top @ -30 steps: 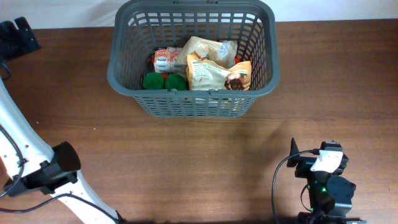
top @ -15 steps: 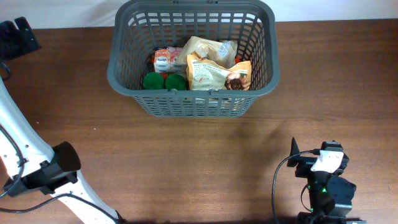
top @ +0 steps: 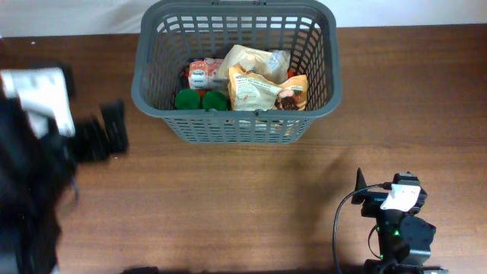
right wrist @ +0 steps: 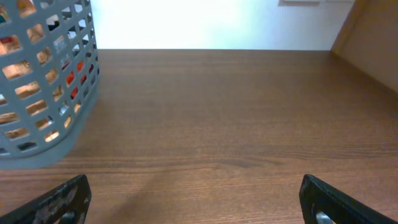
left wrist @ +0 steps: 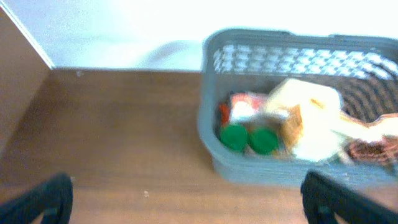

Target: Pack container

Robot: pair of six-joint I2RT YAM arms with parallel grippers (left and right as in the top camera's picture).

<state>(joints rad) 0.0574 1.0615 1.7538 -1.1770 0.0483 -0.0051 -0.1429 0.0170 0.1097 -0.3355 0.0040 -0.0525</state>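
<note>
The large dark grey basket (top: pixel 236 125) stands at the table's far middle. It holds snack bags (top: pixel 259 84), a small white and red packet (top: pixel 202 72) and two green lids (top: pixel 202 100). It also shows in the left wrist view (left wrist: pixel 261 171) and at the left of the right wrist view (right wrist: pixel 46 93). My left gripper (top: pixel 106 131) is open and empty, blurred, left of the basket; its fingers frame bare wood (left wrist: pixel 186 202). My right gripper (top: pixel 359 185) is open and empty near the front right, over bare wood (right wrist: pixel 196 202).
The brown wooden table (top: pixel 243 198) runs to a white wall at the back. A raised wooden edge shows at the far right of the right wrist view (right wrist: pixel 373 43) and at the far left of the left wrist view (left wrist: pixel 22 87).
My left arm has swung in from the far left edge and now sits blurred beside the basket's left side. The right arm and the basket's contents have not moved.
</note>
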